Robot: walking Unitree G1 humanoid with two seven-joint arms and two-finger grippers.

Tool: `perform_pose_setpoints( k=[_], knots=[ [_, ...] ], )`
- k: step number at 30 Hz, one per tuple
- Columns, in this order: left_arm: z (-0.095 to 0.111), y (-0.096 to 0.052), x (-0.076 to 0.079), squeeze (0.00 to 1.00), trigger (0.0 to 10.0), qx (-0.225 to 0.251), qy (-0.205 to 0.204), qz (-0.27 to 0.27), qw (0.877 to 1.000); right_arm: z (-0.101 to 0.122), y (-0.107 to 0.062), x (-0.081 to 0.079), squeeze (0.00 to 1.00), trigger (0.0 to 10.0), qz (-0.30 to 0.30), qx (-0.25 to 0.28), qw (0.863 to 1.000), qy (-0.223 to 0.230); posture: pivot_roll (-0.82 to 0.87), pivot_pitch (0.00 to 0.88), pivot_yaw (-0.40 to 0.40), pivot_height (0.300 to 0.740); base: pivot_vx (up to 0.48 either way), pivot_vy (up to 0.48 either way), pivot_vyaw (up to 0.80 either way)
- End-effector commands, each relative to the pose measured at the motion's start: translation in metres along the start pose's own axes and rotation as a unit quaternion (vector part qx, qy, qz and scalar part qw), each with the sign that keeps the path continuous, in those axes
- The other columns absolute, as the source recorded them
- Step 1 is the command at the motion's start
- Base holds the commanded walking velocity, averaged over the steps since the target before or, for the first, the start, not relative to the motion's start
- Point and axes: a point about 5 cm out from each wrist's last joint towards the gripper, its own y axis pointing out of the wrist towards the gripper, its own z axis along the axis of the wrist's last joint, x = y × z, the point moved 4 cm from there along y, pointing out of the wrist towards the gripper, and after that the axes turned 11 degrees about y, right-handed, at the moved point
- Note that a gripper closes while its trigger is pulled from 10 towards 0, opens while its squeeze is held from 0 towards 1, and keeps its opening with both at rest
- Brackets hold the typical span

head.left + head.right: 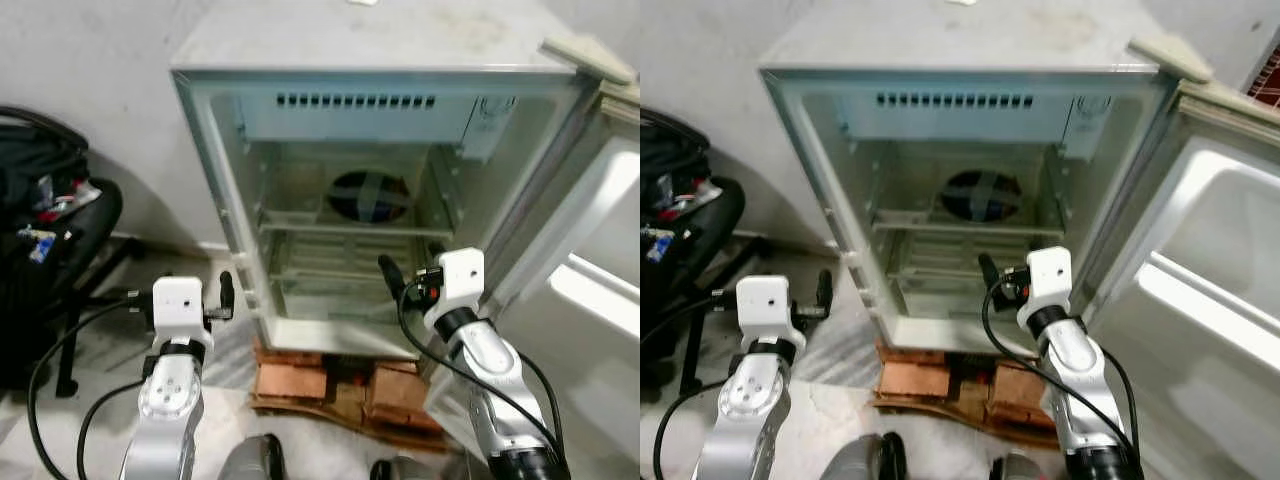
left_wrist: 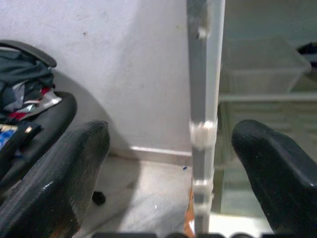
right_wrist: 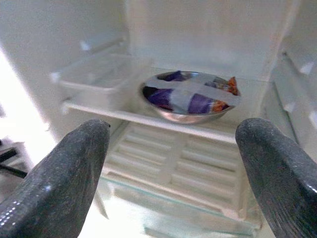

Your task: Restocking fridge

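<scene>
The small fridge [image 1: 380, 40] stands open in front of me, its door [image 1: 590, 250] swung out to the right. On its upper shelf [image 3: 163, 121] sits a metal bowl [image 3: 190, 96] taped across the top, with purple and orange packets inside. A clear plastic box [image 3: 99, 74] is beside the bowl. My right gripper [image 1: 412, 262] is open with nothing in it, held at the fridge's mouth below the shelf. My left gripper [image 1: 180, 287] is open too, outside the cabinet at its left front edge [image 2: 203, 99], which shows between the fingers in the left wrist view.
The fridge rests on bricks and boards [image 1: 330, 385] on the floor. A black chair piled with clothes [image 1: 50, 220] stands to the left against the grey wall. Black cables hang from both arms.
</scene>
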Motion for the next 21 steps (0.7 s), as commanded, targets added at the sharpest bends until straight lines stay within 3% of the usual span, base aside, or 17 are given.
perform_pose_setpoints(
  k=[1, 21],
  knots=[
    [-0.0045, -0.0021, -0.0021, 0.0, 10.0, -0.007, 0.006, -0.001, 1.0, 0.0036, 0.0041, -0.0009, 0.0, 10.0, 0.001, 0.001, 1.0, -0.003, -0.04, 0.082, 0.047, 0.74, -0.337, 0.0, 0.0],
    [-0.0072, -0.0022, -0.0029, 0.0, 10.0, -0.007, 0.009, -0.007, 1.0, 0.0069, 0.0086, -0.0025, 0.0, 10.0, -0.001, 0.009, 1.0, -0.007, -0.05, 0.089, 0.039, 0.74, -0.334, 0.0, 0.0]
  ],
)
